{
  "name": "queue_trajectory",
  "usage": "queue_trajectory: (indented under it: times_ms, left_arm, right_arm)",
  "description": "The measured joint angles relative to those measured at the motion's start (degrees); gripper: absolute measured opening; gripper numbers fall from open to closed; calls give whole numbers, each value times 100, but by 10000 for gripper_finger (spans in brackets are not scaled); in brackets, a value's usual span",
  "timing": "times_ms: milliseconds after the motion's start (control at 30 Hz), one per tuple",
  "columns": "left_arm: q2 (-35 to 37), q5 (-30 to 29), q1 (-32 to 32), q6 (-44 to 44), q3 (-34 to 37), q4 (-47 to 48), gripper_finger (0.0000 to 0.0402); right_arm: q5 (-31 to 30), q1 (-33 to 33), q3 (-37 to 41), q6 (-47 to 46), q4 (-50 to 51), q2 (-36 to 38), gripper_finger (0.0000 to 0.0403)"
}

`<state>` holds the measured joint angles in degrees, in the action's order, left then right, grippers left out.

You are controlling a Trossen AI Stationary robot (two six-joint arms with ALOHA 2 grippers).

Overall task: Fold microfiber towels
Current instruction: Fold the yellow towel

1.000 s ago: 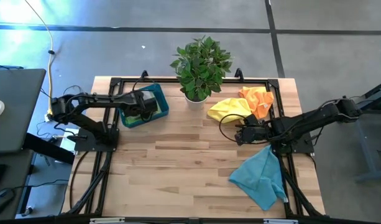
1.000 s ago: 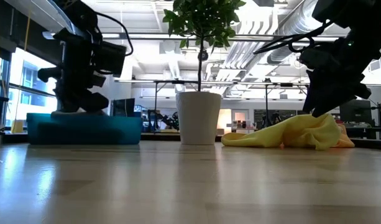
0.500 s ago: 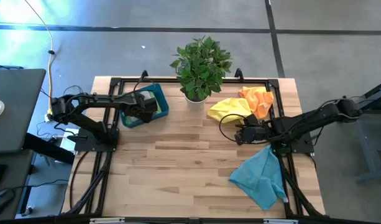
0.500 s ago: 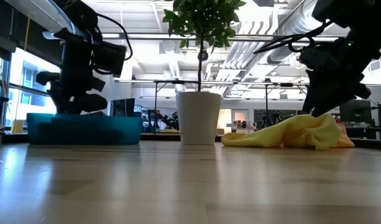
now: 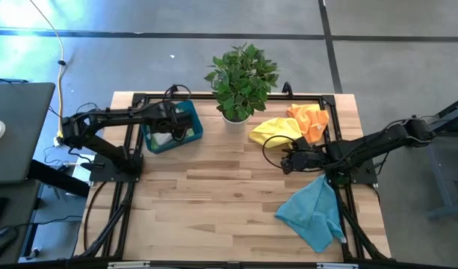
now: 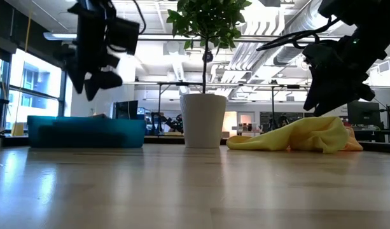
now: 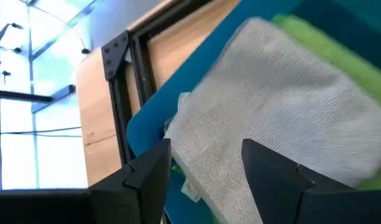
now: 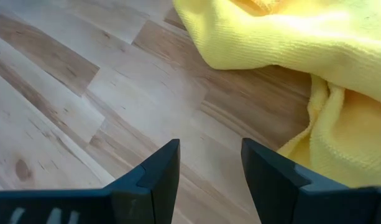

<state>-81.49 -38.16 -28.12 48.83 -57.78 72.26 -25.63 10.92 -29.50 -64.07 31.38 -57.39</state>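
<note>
The left gripper is hanging above the blue tray with its fingers spread and gripping nothing — a folded grey towel is lying in the tray on top of a green towel. The right gripper is hovering with fingers apart and nothing between them just beside the yellow towel, which is lying crumpled next to the orange towel — the teal towel is lying well apart at the near right of the table

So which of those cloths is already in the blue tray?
The grey towel, lying folded on a green one inside the tray; the yellow, orange and teal ones lie loose.
</note>
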Motion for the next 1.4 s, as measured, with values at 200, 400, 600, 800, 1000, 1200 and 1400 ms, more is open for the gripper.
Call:
queue_trajectory:
  times_ms: [200,400,600,800,1000,1200,1400]
  left_arm:
    - [0,653,490,-234,-652,-45,188]
    - [0,1565,1276,-772,-1187,-787,188]
    - [0,2422,2029,-1006,-1533,-1924,188]
    - [0,2616,2614,-1129,-1693,-3202,188]
    - [0,2617,2915,-1727,-1696,-4056,188]
    - [0,2611,2969,-1754,-1696,-4265,188]
    - [0,2532,2968,-1534,-1696,-4259,188]
  right_arm:
    - [-220,-41,-24,4,-7,0,165]
    - [-222,-560,-337,484,282,0,165]
    - [234,-1265,-535,1093,842,-257,165]
    - [315,-1724,-540,1813,815,-707,165]
    - [314,-1988,-540,2912,678,-949,165]
    - [22,-2094,-540,4362,390,-1002,165]
    - [628,-2318,-538,4909,366,-1080,148]
